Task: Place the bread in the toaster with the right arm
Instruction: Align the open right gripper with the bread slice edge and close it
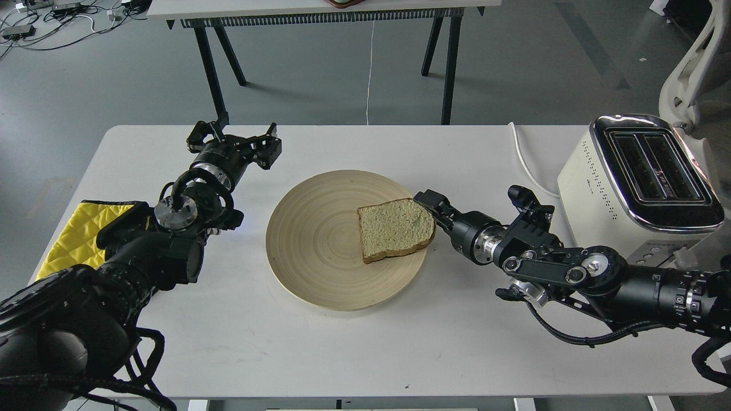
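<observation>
The bread point(394, 229) lies flat on the right half of a round wooden plate point(302, 257) at the table's middle. My right gripper point(429, 204) reaches in low from the right, and its dark tip touches the slice's upper right corner. Its fingers cannot be told apart. The cream-white toaster point(594, 182) stands at the table's right end, behind my right arm, with both dark slots facing up and empty. My left gripper point(234, 138) is open and empty, resting left of the plate near the table's far edge.
A yellow quilted cloth point(74, 231) lies at the left edge under my left arm. The toaster's white cord point(522, 160) runs across the table behind my right gripper. A second table's black legs point(448, 63) stand beyond. A white chair point(688, 74) is at the far right.
</observation>
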